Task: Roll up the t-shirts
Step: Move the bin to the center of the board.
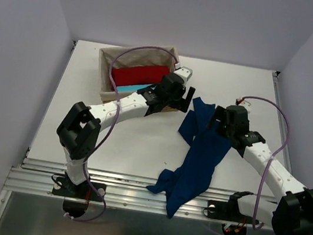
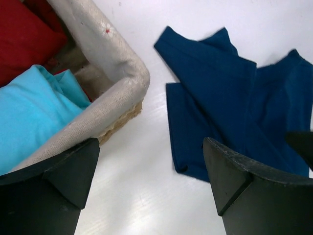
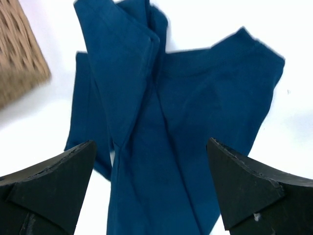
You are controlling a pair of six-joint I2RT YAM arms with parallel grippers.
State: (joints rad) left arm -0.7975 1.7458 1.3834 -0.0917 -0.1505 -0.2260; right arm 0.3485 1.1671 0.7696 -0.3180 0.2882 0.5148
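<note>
The dark navy t-shirt (image 1: 201,154) lies crumpled and bunched lengthwise on the white table, its lower end hanging over the front edge. It also shows in the left wrist view (image 2: 220,83) and the right wrist view (image 3: 166,122). My left gripper (image 1: 185,96) is open and empty over bare table (image 2: 150,147), between the basket corner and the shirt's top end. My right gripper (image 1: 217,119) is open and empty just above the shirt's upper part (image 3: 150,144), with navy cloth between its fingers.
A wicker basket (image 1: 101,70) with a cloth liner (image 2: 117,63) stands at the back left, its corner in the right wrist view (image 3: 19,54). It holds a red t-shirt (image 1: 139,74) and a light blue one (image 1: 132,88). White walls surround the table.
</note>
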